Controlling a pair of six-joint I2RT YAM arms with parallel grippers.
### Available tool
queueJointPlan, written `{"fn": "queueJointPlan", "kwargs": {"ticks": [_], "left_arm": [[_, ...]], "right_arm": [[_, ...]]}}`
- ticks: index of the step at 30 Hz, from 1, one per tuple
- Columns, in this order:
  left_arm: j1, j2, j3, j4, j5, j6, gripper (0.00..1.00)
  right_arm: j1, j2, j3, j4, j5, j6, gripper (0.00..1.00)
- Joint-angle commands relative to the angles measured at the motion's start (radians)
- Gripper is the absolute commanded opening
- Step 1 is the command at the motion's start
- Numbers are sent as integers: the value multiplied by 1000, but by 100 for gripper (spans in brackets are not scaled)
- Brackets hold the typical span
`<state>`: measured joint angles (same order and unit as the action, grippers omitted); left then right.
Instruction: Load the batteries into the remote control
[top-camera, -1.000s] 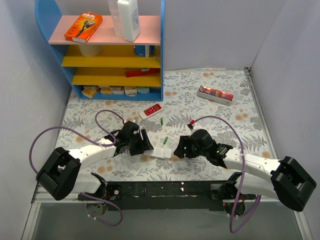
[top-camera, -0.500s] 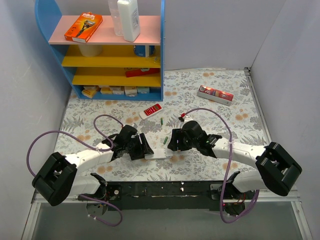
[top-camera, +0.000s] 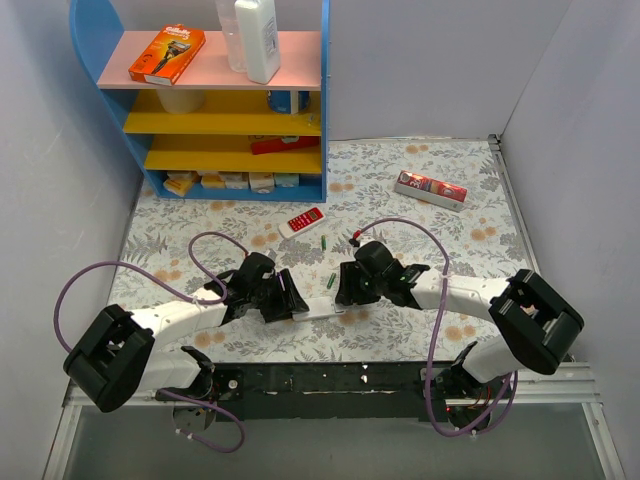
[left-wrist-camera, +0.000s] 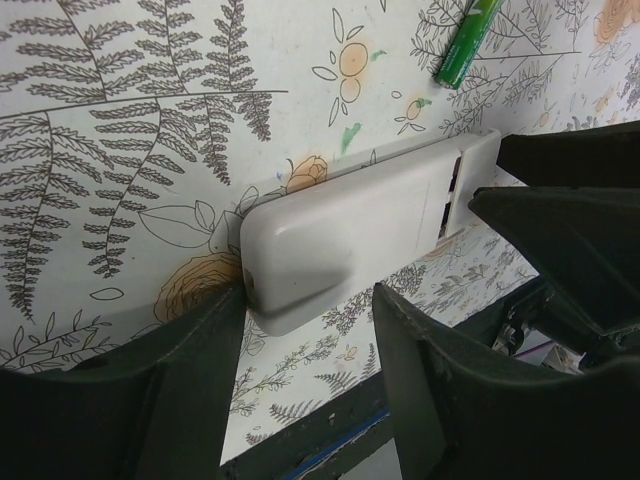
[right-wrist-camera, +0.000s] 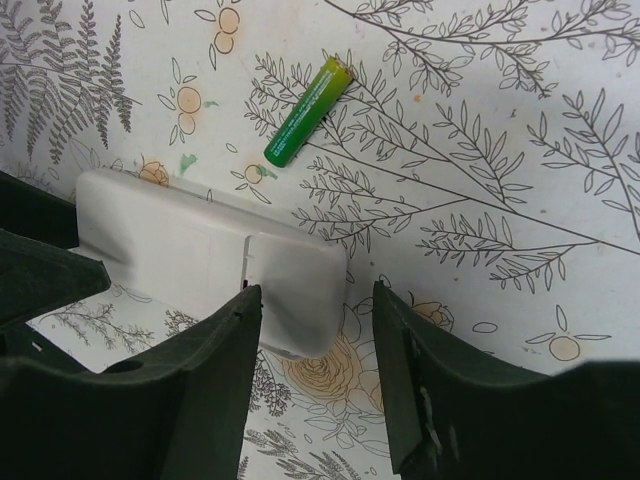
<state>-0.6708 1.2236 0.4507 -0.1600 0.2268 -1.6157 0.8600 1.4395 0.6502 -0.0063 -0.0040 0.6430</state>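
Observation:
The white remote control (top-camera: 318, 308) lies back up on the floral cloth near the front edge. My left gripper (top-camera: 291, 303) is open around its left end; in the left wrist view the remote (left-wrist-camera: 360, 230) sits close to the left finger (left-wrist-camera: 150, 400). My right gripper (top-camera: 343, 292) is open around its right end (right-wrist-camera: 295, 285), where a seam marks the cover. One green battery (top-camera: 330, 280) lies just behind the remote, seen in both wrist views (left-wrist-camera: 468, 45) (right-wrist-camera: 308, 110). A second battery (top-camera: 324, 241) lies farther back.
A red remote (top-camera: 302, 220) lies behind the batteries. A red and white box (top-camera: 431, 189) is at the back right. A blue shelf unit (top-camera: 230, 100) with an orange box (top-camera: 167, 54) and a white bottle (top-camera: 258, 38) stands at the back left.
My right gripper has moved left and forward until its jaws straddle the remote's right end. My left gripper has shifted slightly along the remote's left end.

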Motion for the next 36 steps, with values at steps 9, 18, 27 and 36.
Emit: {"fn": "queueJointPlan", "kwargs": {"ticks": [9, 18, 27, 36], "left_arm": [[-38, -13, -41, 27, 6, -46, 47], [-53, -19, -47, 30, -6, -58, 45], [-55, -27, -67, 28, -32, -62, 46], [-55, -29, -83, 39, -43, -67, 46]], "right_arm": [[22, 25, 49, -100, 1, -8, 45], [20, 30, 89, -168, -44, -29, 40], [-16, 71, 128, -210, -122, -55, 28], [-79, 49, 75, -156, -229, -23, 19]]}}
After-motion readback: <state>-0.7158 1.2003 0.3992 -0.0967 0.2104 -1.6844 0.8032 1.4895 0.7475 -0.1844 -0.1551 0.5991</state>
